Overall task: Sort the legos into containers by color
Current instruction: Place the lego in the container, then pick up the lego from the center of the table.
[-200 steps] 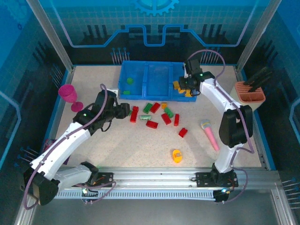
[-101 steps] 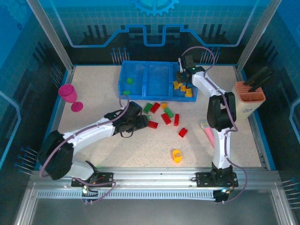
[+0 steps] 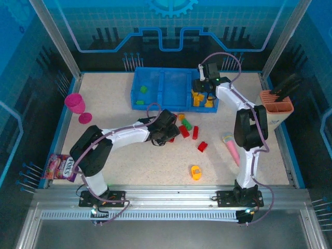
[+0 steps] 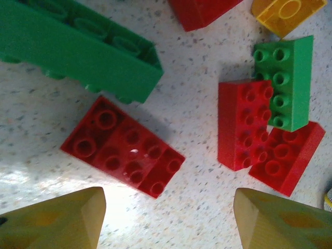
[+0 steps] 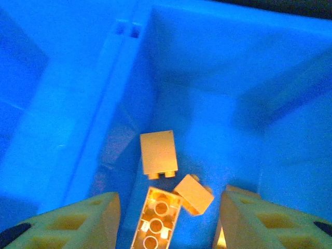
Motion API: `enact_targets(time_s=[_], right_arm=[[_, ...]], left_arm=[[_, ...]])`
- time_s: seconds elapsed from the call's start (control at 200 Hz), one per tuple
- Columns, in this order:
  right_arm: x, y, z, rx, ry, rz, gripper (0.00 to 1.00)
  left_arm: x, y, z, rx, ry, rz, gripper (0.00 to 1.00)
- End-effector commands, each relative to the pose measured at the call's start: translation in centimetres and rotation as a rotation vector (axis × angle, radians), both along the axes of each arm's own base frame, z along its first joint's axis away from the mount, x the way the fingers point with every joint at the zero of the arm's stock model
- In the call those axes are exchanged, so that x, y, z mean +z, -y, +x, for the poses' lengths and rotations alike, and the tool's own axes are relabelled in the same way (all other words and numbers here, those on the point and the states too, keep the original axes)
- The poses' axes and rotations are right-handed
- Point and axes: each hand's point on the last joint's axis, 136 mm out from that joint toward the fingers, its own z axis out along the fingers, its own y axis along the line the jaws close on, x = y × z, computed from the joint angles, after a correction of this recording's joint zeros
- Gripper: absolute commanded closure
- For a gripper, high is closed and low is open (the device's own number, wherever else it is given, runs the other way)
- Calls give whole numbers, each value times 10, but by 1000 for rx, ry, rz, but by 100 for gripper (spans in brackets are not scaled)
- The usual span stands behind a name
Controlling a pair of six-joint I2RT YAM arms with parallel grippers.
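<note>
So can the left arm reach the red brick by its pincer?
Probably yes: the left pincer is open and the red brick lies flat just ahead, bare table between; a long green brick crowds its far side.

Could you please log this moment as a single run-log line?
left gripper: open, above red lego | right gripper: open, over yellow legos in right compartment | sorting: unfinished

I am swinging my left gripper (image 4: pixel 168 210) across to the legos (image 3: pixel 184 130); a red brick (image 4: pixel 122 148) is now sitting just ahead of my spread fingertips.
</note>
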Motion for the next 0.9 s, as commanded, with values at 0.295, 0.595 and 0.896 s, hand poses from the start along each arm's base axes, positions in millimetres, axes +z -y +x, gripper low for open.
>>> enact_targets(time_s=[0.295,0.595,0.896], right_arm=[[73,-17,-29,87,167,123,44],[76,-21,-39,114,172,149,42],[70,-21,-53,124,150,157,41]], left_arm=[[-15,-18,-10,49,-139,190,31],[-22,-19,3,57,-118,248,29],[-43,-13,9,44,-157,266,29]])
